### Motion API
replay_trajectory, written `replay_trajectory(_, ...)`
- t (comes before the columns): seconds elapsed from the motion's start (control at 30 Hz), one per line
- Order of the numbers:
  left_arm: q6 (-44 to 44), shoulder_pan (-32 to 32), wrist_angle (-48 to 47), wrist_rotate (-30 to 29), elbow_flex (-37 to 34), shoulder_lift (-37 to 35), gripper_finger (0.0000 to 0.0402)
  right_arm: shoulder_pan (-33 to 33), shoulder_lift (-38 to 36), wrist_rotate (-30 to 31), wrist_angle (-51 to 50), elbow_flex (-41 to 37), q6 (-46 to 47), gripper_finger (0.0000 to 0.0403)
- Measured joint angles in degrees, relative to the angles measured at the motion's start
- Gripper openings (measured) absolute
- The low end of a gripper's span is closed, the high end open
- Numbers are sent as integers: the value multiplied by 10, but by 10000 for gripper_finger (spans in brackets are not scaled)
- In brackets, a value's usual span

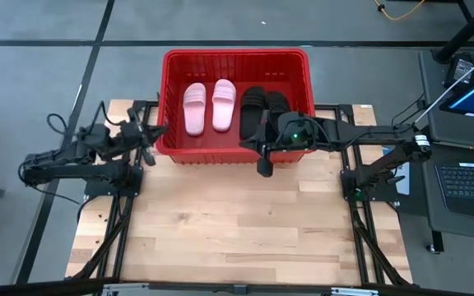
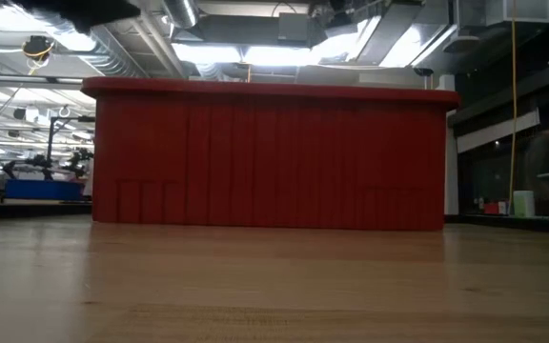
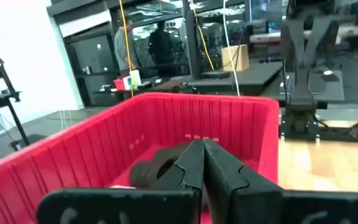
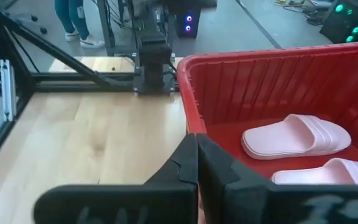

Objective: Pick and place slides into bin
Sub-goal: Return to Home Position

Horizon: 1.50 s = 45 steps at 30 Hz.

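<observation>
Pale wooden tabletop (image 1: 237, 238) before you carries the red slotted plastic bin (image 1: 235, 56) at its far edge, holding pale pink slides (image 1: 209, 107) left, black slides (image 1: 263, 105) right, likely light, pliant, best pinched by the strap; left gripper (image 3: 202, 152) hovers at its near left corner, right gripper over the middle of its near wall, fingers together.

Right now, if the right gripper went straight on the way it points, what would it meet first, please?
Probably the bin's near wall: the right gripper, shut, points along it toward the bin's corner. Depth is unclear, so it may pass just above the rim.
</observation>
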Motion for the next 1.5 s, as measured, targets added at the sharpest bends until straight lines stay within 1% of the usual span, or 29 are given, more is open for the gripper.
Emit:
replay_trajectory(0.23, -3, -2, 94, -11, -123, -80, 1, 12, 0, 0, 16, 0, 9, 2)
replay_trajectory(0.33, -3, -2, 121, -12, -153, -111, 1, 12, 0, 0, 28, 0, 12, 2)
replay_trajectory(0.47, -6, -2, 123, -1, -177, -150, 1, 16, -1, 2, 50, -4, 12, 2)
replay_trajectory(0.53, -10, -2, 118, 2, -186, -168, 1, 16, -6, 1, 92, -32, 13, 2)
replay_trajectory(0.63, -14, -2, 110, 2, -193, -167, 1, 16, -17, -1, 167, -93, 30, 2)
replay_trajectory(0.73, -16, -2, 120, 8, -198, -164, 1, 13, -38, -1, 204, -150, 58, 2)
replay_trajectory(0.87, -19, -2, 121, 4, -216, -167, 1, 12, -96, 0, 233, -205, 70, 2)
replay_trajectory(0.97, -33, -2, 145, 3, -233, -167, 1, 12, -152, 0, 256, -246, 71, 2)
replay_trajectory(1.13, -25, -2, 206, 1, -262, -167, 1, 16, -241, 0, 257, -312, 77, 3)
replay_trajectory(1.23, -28, -2, 224, 9, -280, -167, 1, 23, -283, 0, 256, -347, 87, 3)
replay_trajectory(1.37, -25, -2, 267, 13, -303, -167, 1, 30, -334, 0, 256, -382, 83, 4)
replay_trajectory(1.5, -8, -2, 270, 14, -304, -165, 1, 29, -379, 0, 254, -406, 56, 4)
